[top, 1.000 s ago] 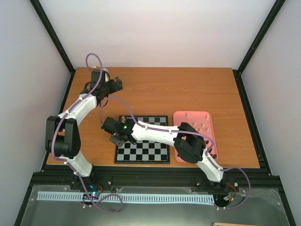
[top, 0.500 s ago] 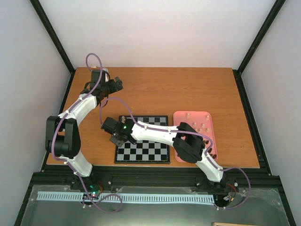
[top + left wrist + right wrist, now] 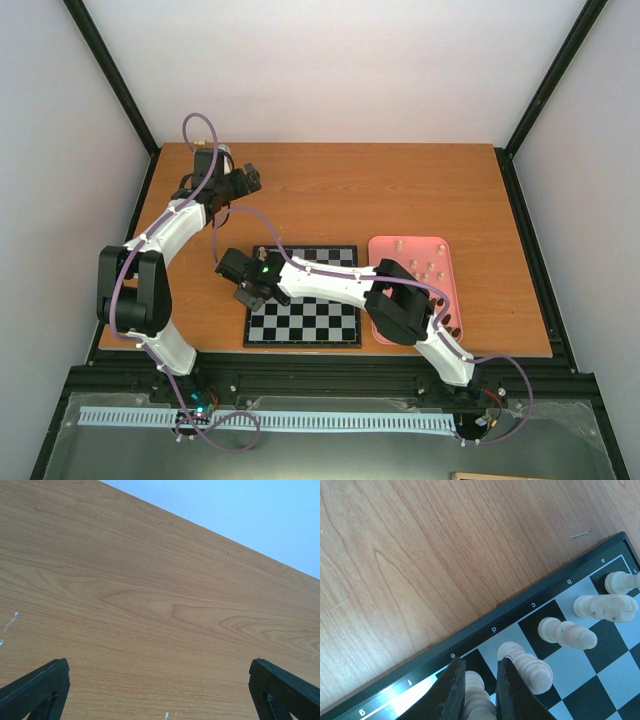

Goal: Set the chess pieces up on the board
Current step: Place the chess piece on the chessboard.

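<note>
Pinched in right end effector (image 3: 479,676): cream piece (image 3: 476,697), over the e square at the edge of the board (image 3: 530,605). On squares d to a alongside: four other pieces (image 3: 529,669), cream. Spread wide over the surface (image 3: 150,595), far left: left end effector (image 3: 160,682).

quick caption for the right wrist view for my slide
Right gripper pinching a cream chess piece at the board's edge row, next to four more cream pieces, wooden table beyond.
</note>
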`<state>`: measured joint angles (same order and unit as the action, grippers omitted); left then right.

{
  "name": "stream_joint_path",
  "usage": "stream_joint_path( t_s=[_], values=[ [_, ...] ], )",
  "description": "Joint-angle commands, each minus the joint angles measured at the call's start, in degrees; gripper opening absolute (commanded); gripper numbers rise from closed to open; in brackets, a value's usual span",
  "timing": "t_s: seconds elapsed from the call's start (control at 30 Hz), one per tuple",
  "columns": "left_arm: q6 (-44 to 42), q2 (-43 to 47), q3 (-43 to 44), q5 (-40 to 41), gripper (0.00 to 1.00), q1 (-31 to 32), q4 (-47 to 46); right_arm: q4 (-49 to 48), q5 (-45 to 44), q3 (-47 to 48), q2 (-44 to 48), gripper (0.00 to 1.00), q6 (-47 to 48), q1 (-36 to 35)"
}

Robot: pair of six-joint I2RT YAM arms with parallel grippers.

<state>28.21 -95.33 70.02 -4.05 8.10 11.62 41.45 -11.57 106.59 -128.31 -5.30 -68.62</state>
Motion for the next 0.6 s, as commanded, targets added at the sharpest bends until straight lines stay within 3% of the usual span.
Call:
stream_joint_path(
  t_s=[0.0, 0.43, 0.57],
  values=[
    [-0.93, -0.85, 2.58, 0.74, 1.00, -0.28, -0.28, -0.12, -0.47, 1.51, -1.24, 0.09, 0.78, 0.40],
    [-0.87, -0.92, 2.49, 0.71, 1.00, -0.28, -0.28, 0.00, 1.73, 0.24, 0.35, 0.17, 1.17, 0.29],
    [-0.86, -1.01, 2.49, 0.60, 1.00, -0.27, -0.27, -1.17, 3.13, -1.04, 1.64, 0.26, 1.47, 0.27]
  ],
)
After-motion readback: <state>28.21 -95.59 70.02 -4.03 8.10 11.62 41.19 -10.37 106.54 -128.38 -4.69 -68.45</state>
